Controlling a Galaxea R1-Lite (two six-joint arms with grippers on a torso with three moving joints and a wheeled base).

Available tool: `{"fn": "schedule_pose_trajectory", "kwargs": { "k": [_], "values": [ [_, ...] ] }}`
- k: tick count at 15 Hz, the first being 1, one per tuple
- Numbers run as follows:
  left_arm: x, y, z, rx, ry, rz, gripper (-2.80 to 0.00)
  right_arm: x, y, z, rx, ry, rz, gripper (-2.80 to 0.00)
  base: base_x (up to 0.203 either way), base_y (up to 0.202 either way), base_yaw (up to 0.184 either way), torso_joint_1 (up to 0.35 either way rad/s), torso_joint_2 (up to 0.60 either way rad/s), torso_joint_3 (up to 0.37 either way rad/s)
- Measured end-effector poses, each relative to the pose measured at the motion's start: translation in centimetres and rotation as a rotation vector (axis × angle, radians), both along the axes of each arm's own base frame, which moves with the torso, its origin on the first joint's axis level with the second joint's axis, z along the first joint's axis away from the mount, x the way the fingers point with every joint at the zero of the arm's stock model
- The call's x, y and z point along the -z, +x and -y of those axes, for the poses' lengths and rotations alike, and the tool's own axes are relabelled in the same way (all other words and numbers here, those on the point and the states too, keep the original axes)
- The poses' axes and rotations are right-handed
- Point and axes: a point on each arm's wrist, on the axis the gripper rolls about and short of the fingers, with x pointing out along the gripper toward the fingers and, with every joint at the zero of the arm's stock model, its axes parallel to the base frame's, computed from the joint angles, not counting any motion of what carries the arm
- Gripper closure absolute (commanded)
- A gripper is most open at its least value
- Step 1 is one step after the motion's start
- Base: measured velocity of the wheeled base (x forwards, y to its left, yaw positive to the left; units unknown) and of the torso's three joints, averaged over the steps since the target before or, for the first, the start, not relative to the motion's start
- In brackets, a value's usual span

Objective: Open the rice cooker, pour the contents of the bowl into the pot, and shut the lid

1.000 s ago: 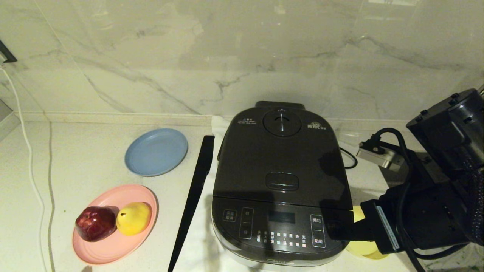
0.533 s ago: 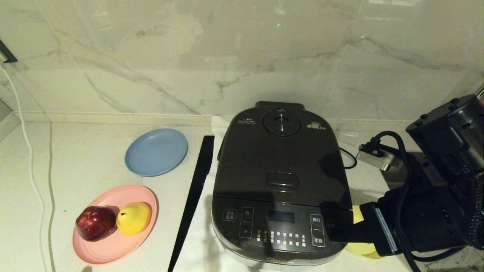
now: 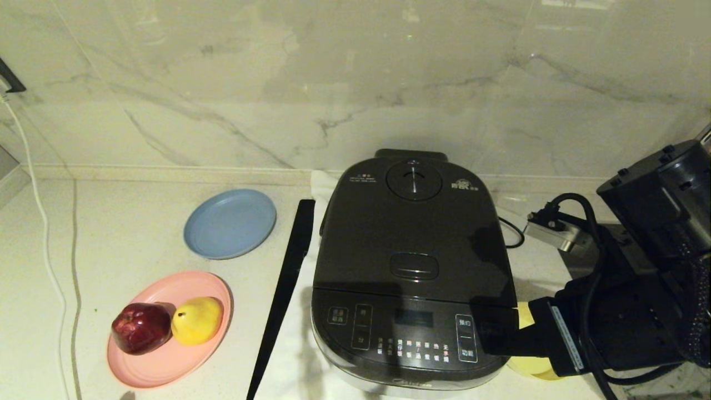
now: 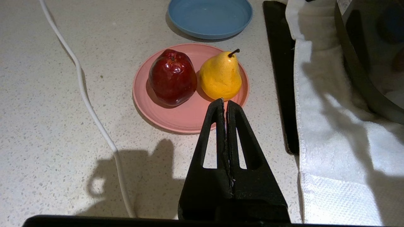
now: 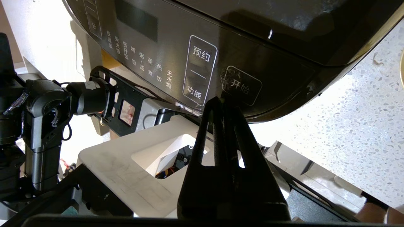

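One rice cooker (image 3: 414, 266), a glossy dark grey rounded-square appliance, stood on a speckled pale stone counter (image 3: 128, 233) before a veined marble wall. Its lid (image 3: 411, 233) was shut, carrying one round steam-vent knob (image 3: 414, 179) and one oblong release button (image 3: 414, 265); the pot and the contents were therefore hidden. The front control panel (image 3: 405, 328) bore white Chinese-labelled buttons and a small dark display. The right gripper (image 3: 491, 336), matte black, lay low at the cooker's front right corner, its tips beside the panel's outermost button. The right wrist view alone showed its two triangular fingers (image 5: 214, 126) pressed together, holding nothing, their tips just below that rounded-square button (image 5: 241, 85). One pale yellow bowl (image 3: 530, 364) showed only in the head view, mostly hidden behind the right gripper, beside the cooker on its right.

The left wrist view alone showed the left gripper (image 4: 225, 102), parked above the counter with fingers pressed together; a white textured towel (image 4: 328, 126) lay under the cooker. Two round plates lay to the cooker's left: one blue plate (image 3: 230, 223), bare, and one pink ridged plate (image 3: 166, 355) holding one glossy red apple (image 3: 140, 328) and one yellow pear (image 3: 195, 320), touching. One flat black strip (image 3: 286, 289) lay between the plates and the cooker; one white cable (image 3: 41, 222) crossed the counter's far left.
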Motion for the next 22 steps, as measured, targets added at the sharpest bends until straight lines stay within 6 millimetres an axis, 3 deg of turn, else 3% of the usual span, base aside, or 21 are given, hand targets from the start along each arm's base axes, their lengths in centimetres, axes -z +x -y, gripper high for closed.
{"fn": "schedule_pose_trajectory", "kwargs": {
  "k": [6,10,14,19,22],
  "values": [
    [0.0,0.0,0.0,0.0,0.0,0.0,0.0,-0.7,-0.2,0.8,0.033,0.025,0.028,0.0,0.0,0.0,0.0,0.0,0.0,0.0],
    [0.0,0.0,0.0,0.0,0.0,0.0,0.0,-4.0,-1.2,2.1,0.085,0.182,0.169,0.0,0.0,0.0,0.0,0.0,0.0,0.0],
    [0.0,0.0,0.0,0.0,0.0,0.0,0.0,-7.4,-1.7,5.3,0.296,0.165,0.388,0.0,0.0,0.0,0.0,0.0,0.0,0.0],
    [0.0,0.0,0.0,0.0,0.0,0.0,0.0,-11.0,-5.6,9.6,0.56,-0.037,0.735,0.0,0.0,0.0,0.0,0.0,0.0,0.0],
    [0.0,0.0,0.0,0.0,0.0,0.0,0.0,-10.5,-9.2,12.4,0.666,-0.137,0.828,0.0,0.0,0.0,0.0,0.0,0.0,0.0]
  ]
}}
